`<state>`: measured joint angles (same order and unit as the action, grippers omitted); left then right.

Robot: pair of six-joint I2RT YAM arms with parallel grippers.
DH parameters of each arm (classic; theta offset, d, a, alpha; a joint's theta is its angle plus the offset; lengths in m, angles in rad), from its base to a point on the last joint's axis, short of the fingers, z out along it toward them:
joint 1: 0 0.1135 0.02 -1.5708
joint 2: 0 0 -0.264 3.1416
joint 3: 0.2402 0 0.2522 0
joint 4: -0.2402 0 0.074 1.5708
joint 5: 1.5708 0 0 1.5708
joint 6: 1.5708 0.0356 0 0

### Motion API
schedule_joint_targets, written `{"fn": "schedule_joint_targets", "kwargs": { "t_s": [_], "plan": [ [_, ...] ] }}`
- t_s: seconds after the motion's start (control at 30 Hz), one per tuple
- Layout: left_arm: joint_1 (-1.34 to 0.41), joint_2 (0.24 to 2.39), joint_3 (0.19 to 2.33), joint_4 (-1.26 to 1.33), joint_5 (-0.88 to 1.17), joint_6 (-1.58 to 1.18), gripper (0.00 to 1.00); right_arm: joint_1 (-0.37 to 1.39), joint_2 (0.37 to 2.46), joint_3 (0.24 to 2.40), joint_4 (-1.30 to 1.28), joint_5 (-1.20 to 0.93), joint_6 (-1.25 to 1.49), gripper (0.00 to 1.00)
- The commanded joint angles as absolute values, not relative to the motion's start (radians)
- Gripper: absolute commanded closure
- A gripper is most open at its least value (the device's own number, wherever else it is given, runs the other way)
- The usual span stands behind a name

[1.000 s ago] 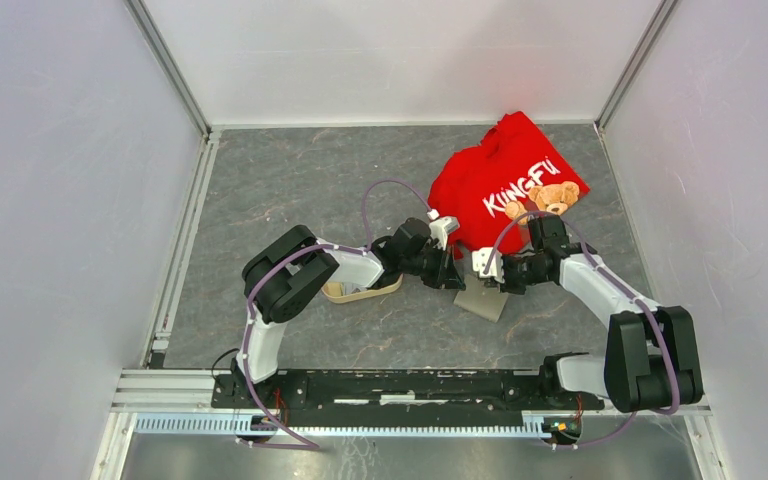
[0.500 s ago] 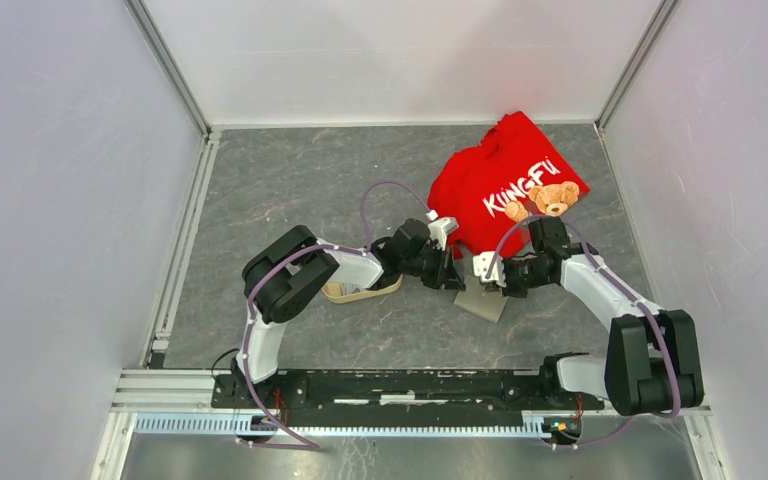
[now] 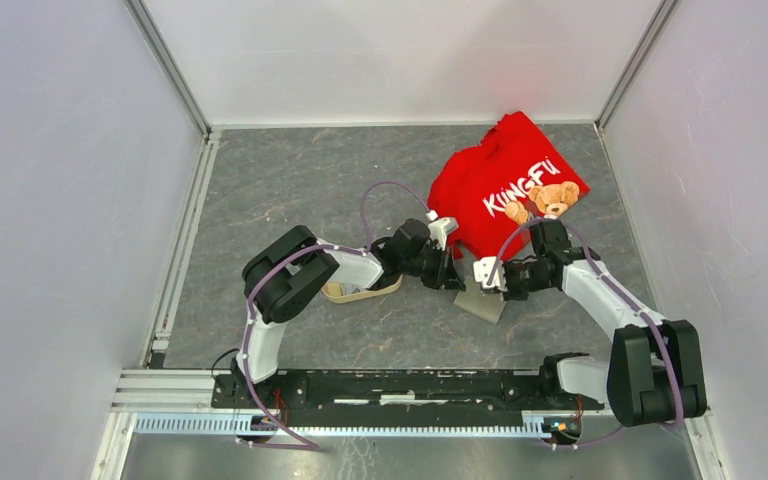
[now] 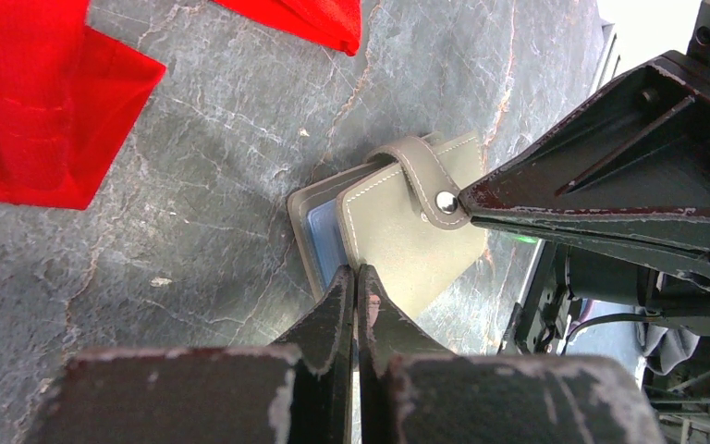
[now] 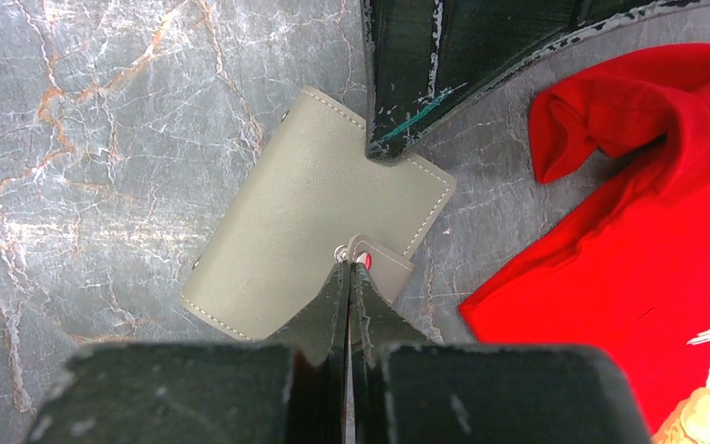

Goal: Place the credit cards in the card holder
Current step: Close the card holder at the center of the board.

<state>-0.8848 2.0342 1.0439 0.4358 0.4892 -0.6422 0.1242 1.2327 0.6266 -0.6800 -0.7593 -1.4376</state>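
Card holder (image 3: 482, 303): folded shut, flat on the table (image 3: 300, 180), between the two grippers.
Left gripper (image 4: 356, 275): arm reaches low to the right; fingers pressed together with nothing seen between them, tips at the holder's edge.
Right gripper (image 5: 347, 268): arm bends inward; fingers closed together, tips at the snap strap.
Edges: red shirt (image 3: 505, 185) just behind; tray (image 3: 360, 292) near on the left; walls well apart.

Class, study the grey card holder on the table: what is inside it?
The left wrist view shows a blue strip at the card holder's open edge, between its covers. The top cover and strap hide the rest.
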Motion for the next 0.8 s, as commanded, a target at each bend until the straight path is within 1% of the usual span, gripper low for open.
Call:
{"fn": "schedule_joint_targets", "kwargs": {
  "t_s": [0.0,0.27,0.77],
  "plan": [
    [-0.884,2.038,1.029,0.428,0.485,-0.682,0.98,0.141,1.198,0.611,-0.722,-0.802,-1.479,1.00],
    [-0.884,2.036,1.029,0.430,0.488,-0.687,0.98,0.162,1.191,0.589,-0.738,-0.800,-1.497,1.00],
    [-0.884,2.031,1.025,0.435,0.489,-0.690,0.98,0.171,1.175,0.565,-0.744,-0.733,-1.514,1.00]
  ]
}}
